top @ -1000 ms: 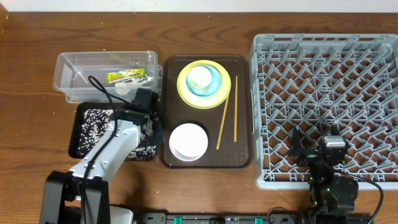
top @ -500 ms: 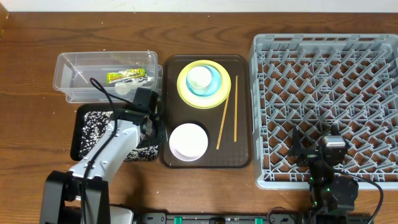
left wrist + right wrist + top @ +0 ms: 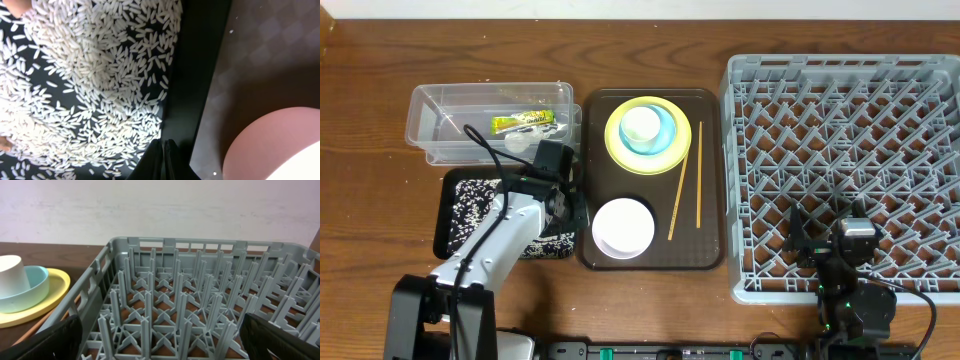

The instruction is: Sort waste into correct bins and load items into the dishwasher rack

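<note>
Waste sorting looks done: the rice point(image 3: 75, 75) lies in the black tray point(image 3: 447, 210) at centre left and the snack wrapper point(image 3: 523, 122) in the clear tub point(image 3: 425, 120) at upper left. The left gripper point(image 3: 163, 159) hangs over the black tray's right rim with its jaws together and empty, and the right gripper point(image 3: 160, 337) sits at lower right over the dishwasher rack point(image 3: 840, 120), jaws wide apart. Loading likely comes next, so the left jaws must part and move right to the white bowl point(image 3: 623, 228).

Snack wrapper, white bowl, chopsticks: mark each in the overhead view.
snack wrapper point(image 3: 523, 123), overhead view, middle of its printed face.
white bowl point(image 3: 623, 228), overhead view, centre of its inside.
chopsticks point(image 3: 699, 175), overhead view, mid-length of one stick.
</note>
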